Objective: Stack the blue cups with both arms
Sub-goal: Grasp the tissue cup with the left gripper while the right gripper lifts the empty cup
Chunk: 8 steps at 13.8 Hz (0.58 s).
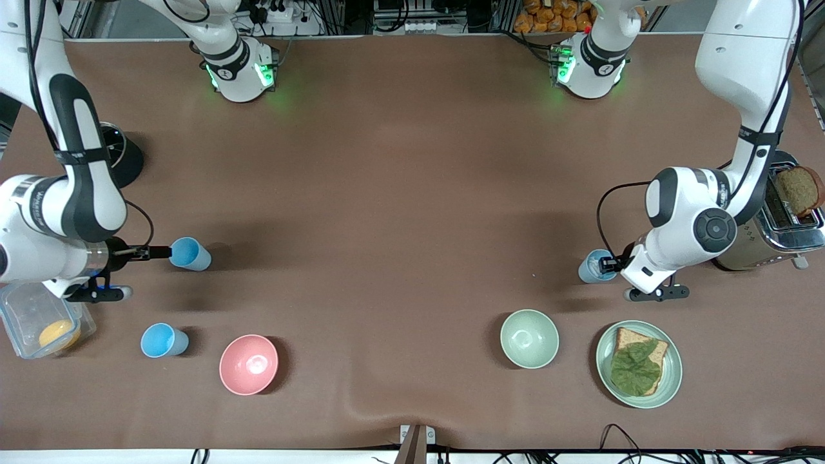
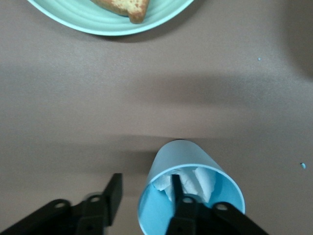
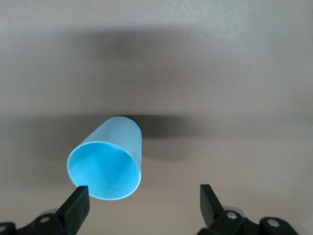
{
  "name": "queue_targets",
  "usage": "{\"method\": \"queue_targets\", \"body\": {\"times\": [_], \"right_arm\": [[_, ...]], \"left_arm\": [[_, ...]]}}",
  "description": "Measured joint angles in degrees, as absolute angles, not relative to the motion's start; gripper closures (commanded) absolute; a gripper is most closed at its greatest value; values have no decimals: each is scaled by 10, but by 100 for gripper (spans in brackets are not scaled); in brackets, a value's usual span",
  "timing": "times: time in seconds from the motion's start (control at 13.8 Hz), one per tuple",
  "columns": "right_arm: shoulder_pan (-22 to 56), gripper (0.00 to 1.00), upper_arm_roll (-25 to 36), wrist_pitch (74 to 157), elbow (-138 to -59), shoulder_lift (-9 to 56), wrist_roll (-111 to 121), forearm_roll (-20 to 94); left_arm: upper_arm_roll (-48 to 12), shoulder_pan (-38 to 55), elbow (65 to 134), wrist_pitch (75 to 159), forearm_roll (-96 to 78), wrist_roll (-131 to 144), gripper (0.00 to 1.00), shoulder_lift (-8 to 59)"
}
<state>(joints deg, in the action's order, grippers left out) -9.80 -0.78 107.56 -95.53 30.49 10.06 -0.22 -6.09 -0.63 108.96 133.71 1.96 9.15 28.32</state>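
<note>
A sky-blue cup [image 1: 191,253] stands toward the right arm's end of the table. My right gripper [image 1: 161,252] is low beside it, open and empty. In the right wrist view the cup [image 3: 108,161] sits just ahead of the wide-open right gripper [image 3: 143,200], close to one fingertip. A second sky-blue cup [image 1: 164,339] stands nearer the front camera. A grey-blue cup [image 1: 594,267] with white paper inside stands toward the left arm's end. My left gripper [image 1: 604,264] is open astride that cup's [image 2: 188,161] rim, one finger inside [image 2: 178,196] and one outside, not closed on it.
A pink bowl [image 1: 248,364] sits beside the second sky-blue cup. A pale green bowl [image 1: 530,338] and a plate [image 1: 672,374] with bread and lettuce lie near the left gripper. A toaster [image 1: 773,235] stands by the left arm. A clear container [image 1: 26,309] sits by the right arm.
</note>
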Motion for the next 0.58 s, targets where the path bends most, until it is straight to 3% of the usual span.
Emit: {"method": "queue_targets", "body": {"times": [0.58], "right_arm": [[-83,0,-11,1076,-956,343,105,-27]], "left_arm": [[-118,-6,1079,1339,20,94,100,276]]}}
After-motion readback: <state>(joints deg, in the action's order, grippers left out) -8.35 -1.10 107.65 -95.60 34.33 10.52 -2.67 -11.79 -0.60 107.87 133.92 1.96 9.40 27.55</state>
